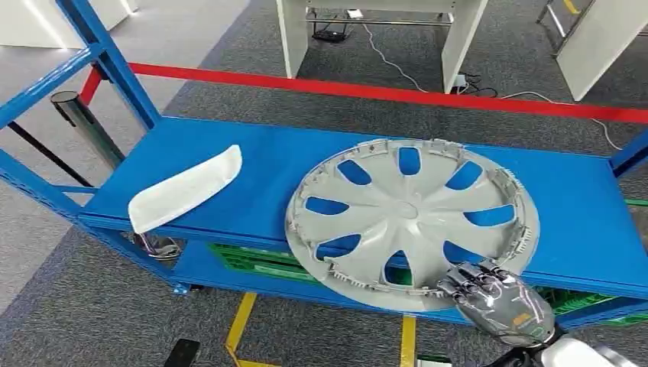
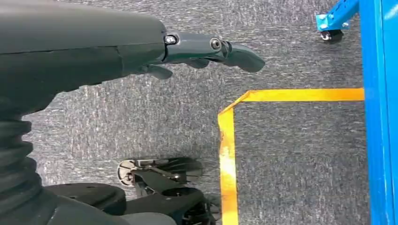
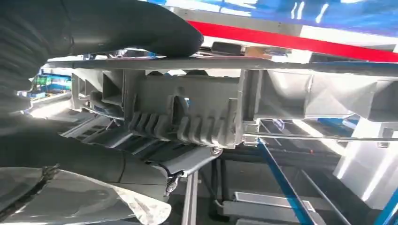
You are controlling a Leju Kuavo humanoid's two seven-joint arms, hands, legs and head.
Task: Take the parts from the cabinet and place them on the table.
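A large grey wheel cover (image 1: 401, 210) lies on the blue cabinet shelf (image 1: 581, 206), its near rim jutting over the front edge. My right hand (image 1: 497, 298) grips that rim at its near right side. In the right wrist view the thumb (image 3: 117, 28) lies on top of the wheel cover's ribbed rim (image 3: 197, 108), with dark fingers beneath it. A white curved plastic part (image 1: 186, 189) rests on the shelf's left end, well away from the hand. My left hand (image 2: 202, 49) hangs over the grey floor with straight fingers and holds nothing.
A red bar (image 1: 382, 90) runs behind the shelf, and white table legs (image 1: 294, 34) stand beyond it. Green crates (image 1: 252, 260) sit on the lower shelf. Yellow floor tape (image 1: 241, 325) marks the carpet in front. A grey post (image 1: 80, 122) stands at the left.
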